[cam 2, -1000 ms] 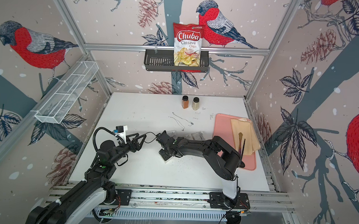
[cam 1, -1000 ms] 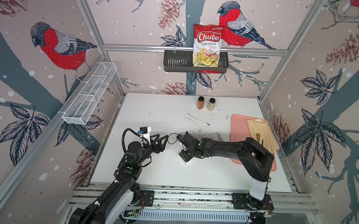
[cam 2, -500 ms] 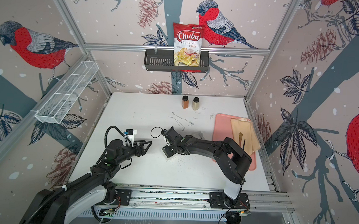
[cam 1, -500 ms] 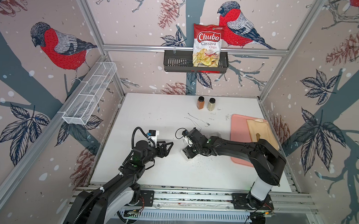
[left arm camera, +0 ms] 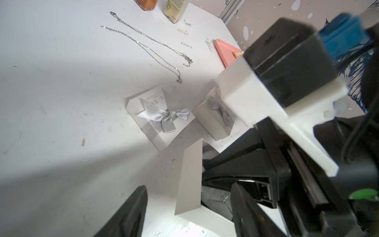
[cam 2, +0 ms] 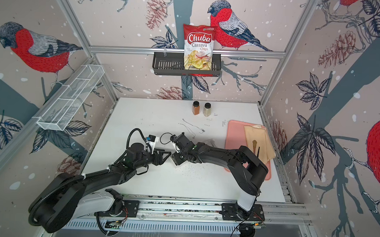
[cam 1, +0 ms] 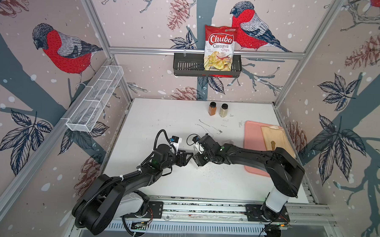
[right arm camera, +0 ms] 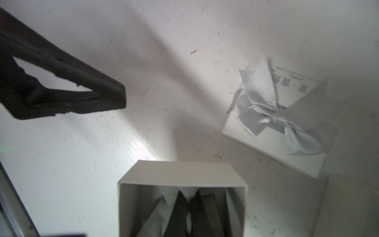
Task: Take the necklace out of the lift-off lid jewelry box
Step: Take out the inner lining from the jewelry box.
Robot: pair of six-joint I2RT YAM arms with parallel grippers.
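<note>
On the white tabletop, the left gripper stands spread just left of the open white cardboard box; the right gripper is pinched closed inside it. Its white bow-topped lid lies beside. Inside glints the thin silver necklace: light, limp, snag-prone, probably best pinched mid-chain.

On the bench, the open box holds the tips of the right end effector, with the left end effector just left of it, the lid just behind it, loose chains farther behind, two jars behind those, and the tray well to its right.
</note>
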